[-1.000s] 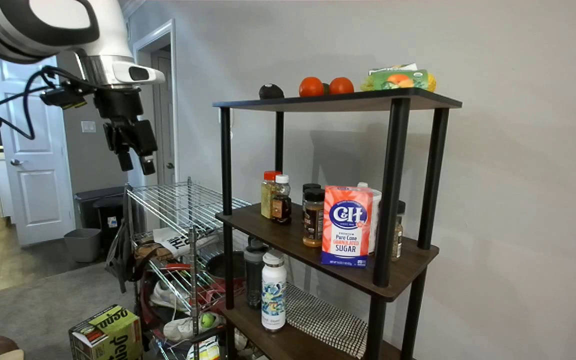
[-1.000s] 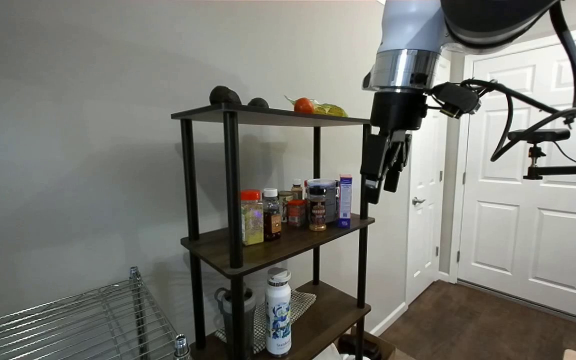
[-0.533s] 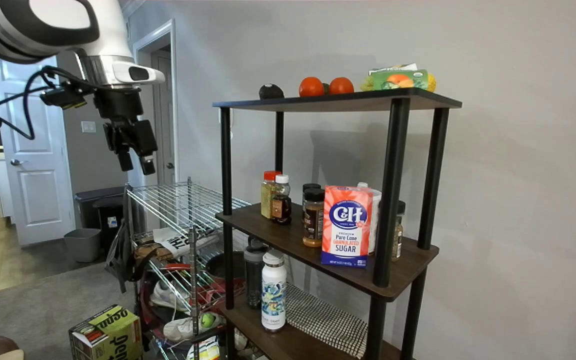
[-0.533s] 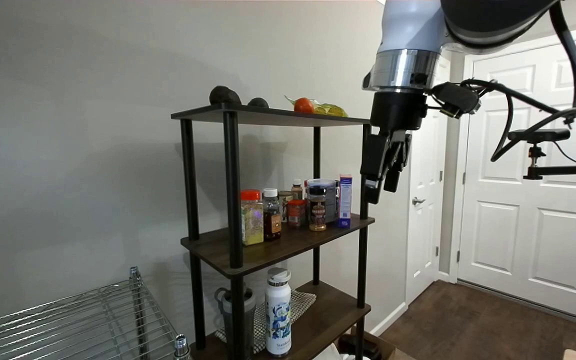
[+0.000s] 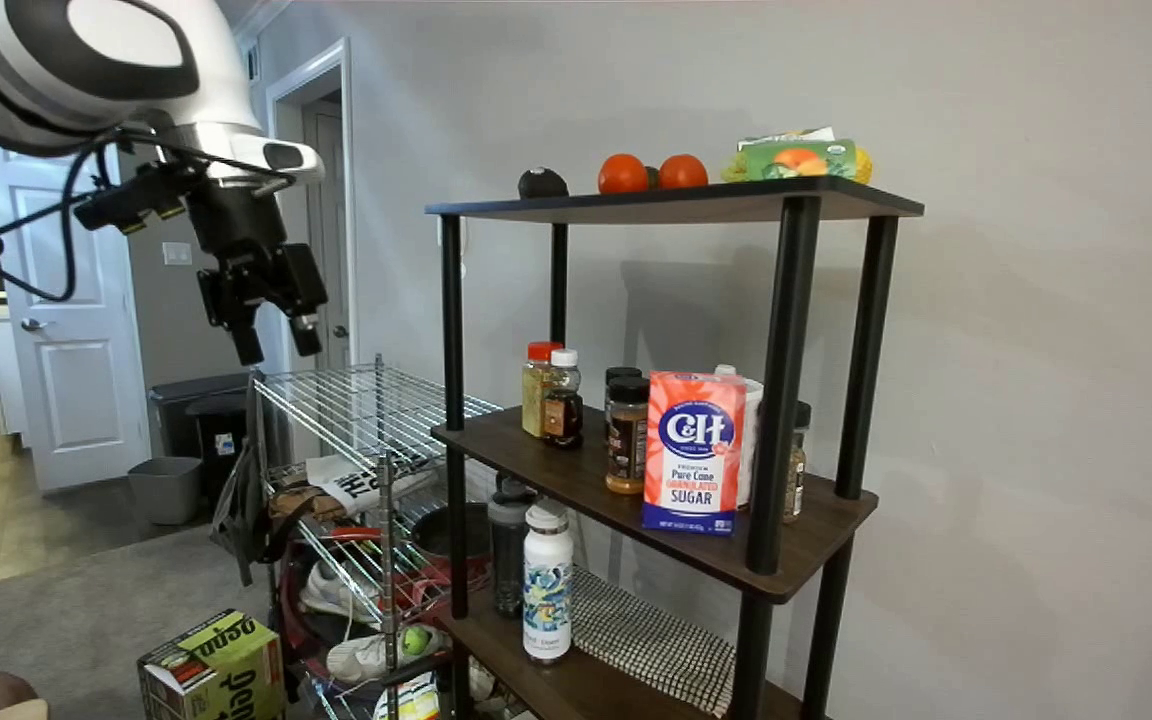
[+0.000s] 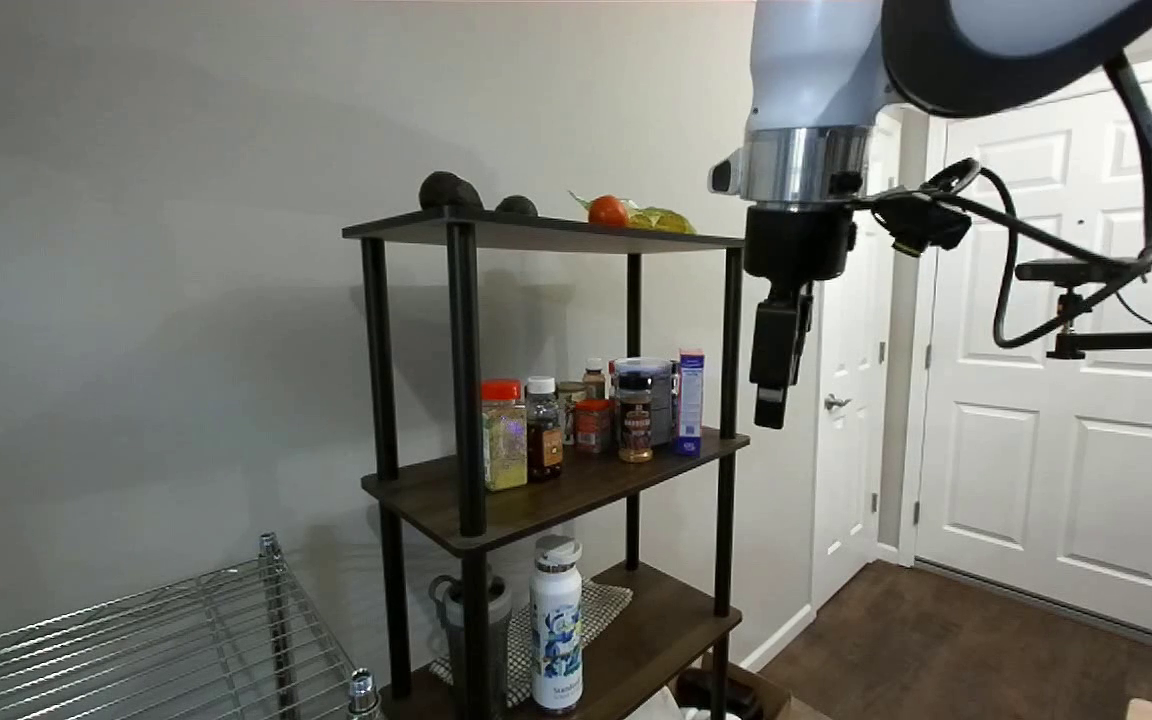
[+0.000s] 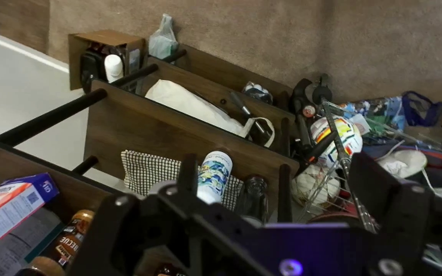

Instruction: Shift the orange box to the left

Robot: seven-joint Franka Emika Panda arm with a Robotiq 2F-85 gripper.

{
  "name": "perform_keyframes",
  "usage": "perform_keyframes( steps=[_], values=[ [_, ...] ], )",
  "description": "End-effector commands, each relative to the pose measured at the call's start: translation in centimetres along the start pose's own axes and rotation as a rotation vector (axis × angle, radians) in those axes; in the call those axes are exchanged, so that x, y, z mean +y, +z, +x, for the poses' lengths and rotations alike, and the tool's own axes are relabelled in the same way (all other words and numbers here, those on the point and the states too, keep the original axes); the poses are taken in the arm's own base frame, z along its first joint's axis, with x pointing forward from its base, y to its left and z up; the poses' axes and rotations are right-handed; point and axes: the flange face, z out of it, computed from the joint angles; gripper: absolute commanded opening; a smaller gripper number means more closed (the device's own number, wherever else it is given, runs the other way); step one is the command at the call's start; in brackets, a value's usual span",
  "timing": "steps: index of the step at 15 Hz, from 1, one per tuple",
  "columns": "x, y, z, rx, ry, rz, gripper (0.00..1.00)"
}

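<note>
The orange box (image 5: 694,452) stands upright on the middle shelf, at its front edge beside a black post. Its narrow side shows in an exterior view (image 6: 691,402). In the wrist view the box (image 7: 8,209) is at the lower left, partly cut off by the frame edge. My gripper hangs fingers down, apart from the shelf and the box, in both exterior views (image 5: 279,343) (image 6: 774,400). In the wrist view its two fingers (image 7: 278,172) are wide apart with nothing between them. The gripper is open.
A barbecue spice jar (image 5: 626,435) stands right beside the box, and a white canister (image 5: 751,440) is behind it. A black post (image 5: 784,380) rises at the shelf's corner. The top shelf (image 5: 676,203) overhangs. A wire rack (image 5: 366,400) stands nearby.
My gripper has moved slightly lower and turned, so its fingers line up one behind another in an exterior view. The arm's upper links shifted slightly. The orange box has not moved.
</note>
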Motion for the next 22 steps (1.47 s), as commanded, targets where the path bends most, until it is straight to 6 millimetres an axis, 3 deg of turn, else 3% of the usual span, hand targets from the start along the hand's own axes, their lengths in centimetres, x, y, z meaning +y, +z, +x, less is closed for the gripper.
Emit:
perform_keyframes(
  steps=[1,6,11,22],
  values=[
    [0.6,2.0,-0.4,-0.071,-0.154,-0.1,1.0],
    [2.5,5.9,-0.4,-0.158,-0.363,-0.209,1.0],
    [3.6,8.3,-0.5,-0.265,-0.561,-0.329,1.0],
    [1.4,12.1,-1.3,-0.496,-0.994,-0.483,1.0]
  ],
)
